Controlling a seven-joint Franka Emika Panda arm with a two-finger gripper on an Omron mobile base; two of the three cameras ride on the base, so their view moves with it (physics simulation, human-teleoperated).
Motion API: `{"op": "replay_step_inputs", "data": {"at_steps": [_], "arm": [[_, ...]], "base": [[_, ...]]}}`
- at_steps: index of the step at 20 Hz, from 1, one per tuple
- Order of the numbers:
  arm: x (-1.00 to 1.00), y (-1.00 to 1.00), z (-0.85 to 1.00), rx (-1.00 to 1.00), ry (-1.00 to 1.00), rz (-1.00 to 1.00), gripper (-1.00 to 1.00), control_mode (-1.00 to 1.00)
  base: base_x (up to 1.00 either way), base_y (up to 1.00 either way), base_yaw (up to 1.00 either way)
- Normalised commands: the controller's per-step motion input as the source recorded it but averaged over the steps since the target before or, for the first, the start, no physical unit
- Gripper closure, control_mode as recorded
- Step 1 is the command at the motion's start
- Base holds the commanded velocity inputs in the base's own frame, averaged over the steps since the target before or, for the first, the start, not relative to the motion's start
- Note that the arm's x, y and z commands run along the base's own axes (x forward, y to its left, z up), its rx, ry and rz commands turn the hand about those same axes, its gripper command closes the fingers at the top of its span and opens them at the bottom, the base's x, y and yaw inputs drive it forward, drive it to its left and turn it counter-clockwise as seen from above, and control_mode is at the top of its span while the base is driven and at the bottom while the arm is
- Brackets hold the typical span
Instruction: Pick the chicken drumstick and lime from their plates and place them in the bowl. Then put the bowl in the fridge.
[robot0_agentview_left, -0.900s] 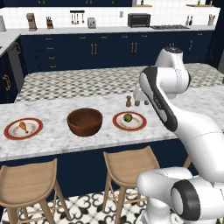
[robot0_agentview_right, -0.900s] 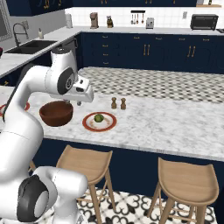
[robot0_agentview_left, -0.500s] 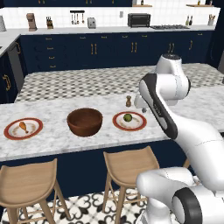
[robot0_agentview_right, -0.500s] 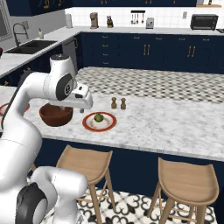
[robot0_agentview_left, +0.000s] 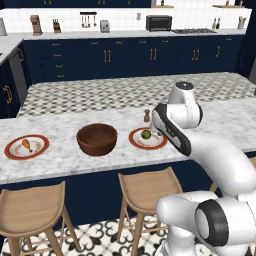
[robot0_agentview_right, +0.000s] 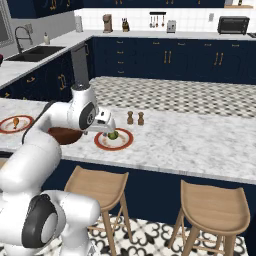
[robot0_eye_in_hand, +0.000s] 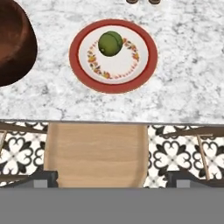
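The lime (robot0_eye_in_hand: 110, 43) rests on the far part of a red-rimmed plate (robot0_eye_in_hand: 113, 85); it shows again as the lime (robot0_agentview_left: 145, 134) on its plate (robot0_agentview_left: 137, 142). My gripper (robot0_eye_in_hand: 113, 179) hangs above the counter's front edge, short of that plate, open with nothing between its fingers; from the right it is the gripper (robot0_agentview_right: 111, 131) beside the lime (robot0_agentview_right: 114, 135). The dark wooden bowl (robot0_agentview_left: 97, 139) stands left of that plate. Further left, the chicken drumstick (robot0_agentview_left: 27, 145) lies on the other plate (robot0_agentview_left: 11, 152). The fridge is out of view.
Two small shakers (robot0_agentview_right: 135, 118) stand just behind the lime's plate. Wooden stools (robot0_agentview_left: 145, 187) (robot0_agentview_left: 30, 207) sit under the counter's front edge. A second counter runs behind, then navy cabinets with a sink (robot0_agentview_right: 35, 50) at the left.
The hand has come down and closer to the lime's plate. Its jaws have spread wide. The lime, bowl and drumstick lie where they were.
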Motion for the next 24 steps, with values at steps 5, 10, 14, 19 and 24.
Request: {"op": "replay_step_inputs", "data": {"at_steps": [5,10,14,19,24], "arm": [[1.00,-0.03,-0.25,0.00,0.08,0.00,-1.00,-1.00],[0.96,0.00,-0.46,0.06,0.23,0.02,-1.00,-1.00],[0.96,0.00,-0.33,0.05,0.25,0.05,-1.00,-1.00],[0.67,0.02,-0.13,0.00,0.15,0.06,-1.00,-1.00],[0.66,0.11,-0.31,0.00,0.20,0.01,-1.00,-1.00]], "base": [[0.00,0.00,0.00],[0.00,0.00,0.00],[0.00,0.00,0.00],[0.00,0.00,0.00],[0.00,0.00,0.00]]}}
